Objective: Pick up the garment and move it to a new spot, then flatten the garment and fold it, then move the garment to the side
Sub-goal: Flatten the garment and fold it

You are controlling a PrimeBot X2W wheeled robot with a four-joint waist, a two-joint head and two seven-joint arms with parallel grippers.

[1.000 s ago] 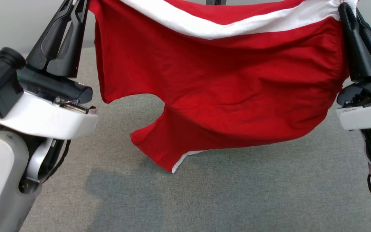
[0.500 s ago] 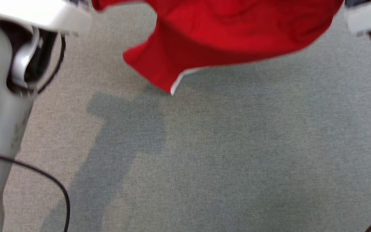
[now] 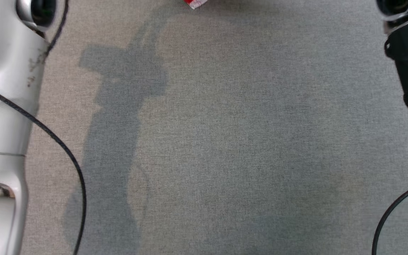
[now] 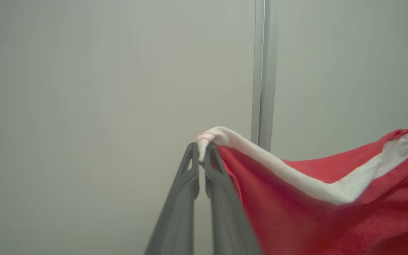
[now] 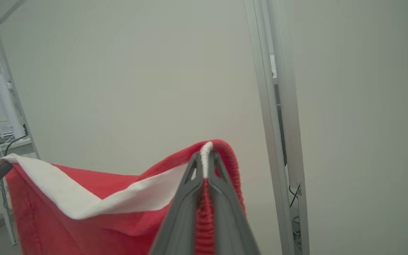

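The left end effector (image 4: 201,147) is pinched tight on one white-banded corner of the red garment (image 4: 331,216). The right end effector (image 5: 206,157) grips the other corner, and the cloth hangs slung between them in the air. In the head view its lowest tip (image 3: 195,3) shows at 12 o'clock over the grey surface (image 3: 225,141). The step looks like carrying it to a new spot. Both grips should travel level and well apart, so the trailing edge lands first.

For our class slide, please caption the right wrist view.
Right end effector shut on the red garment, holding it up.
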